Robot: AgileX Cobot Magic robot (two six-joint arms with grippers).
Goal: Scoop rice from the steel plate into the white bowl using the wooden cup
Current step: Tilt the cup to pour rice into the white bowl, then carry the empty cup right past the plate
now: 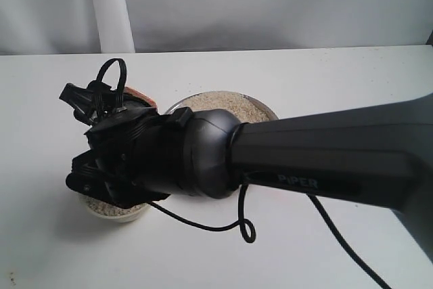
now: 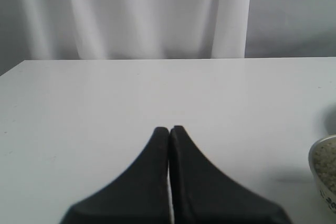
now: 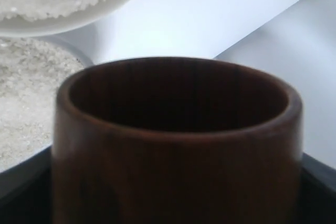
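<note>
on the white desk (image 1: 338, 72), the right arm (image 1: 325, 160) is reaching across the steel plate (image 1: 270, 110) and hanging over the white bowl (image 1: 116, 217), just beside the plate. the right fingers (image 3: 21, 187) are gripping the wooden cup (image 3: 178, 145), which is looking empty. the rice (image 1: 223, 105) is lying back toward that arm's base, so the next scoop is likely falling to this arm. the left fingers (image 2: 152, 182) are pressing together on nothing.

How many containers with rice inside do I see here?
2. The steel plate lies mid-table, partly covered by the right arm; the white bowl peeks out below that arm's tip. The arm may hide others.
</note>
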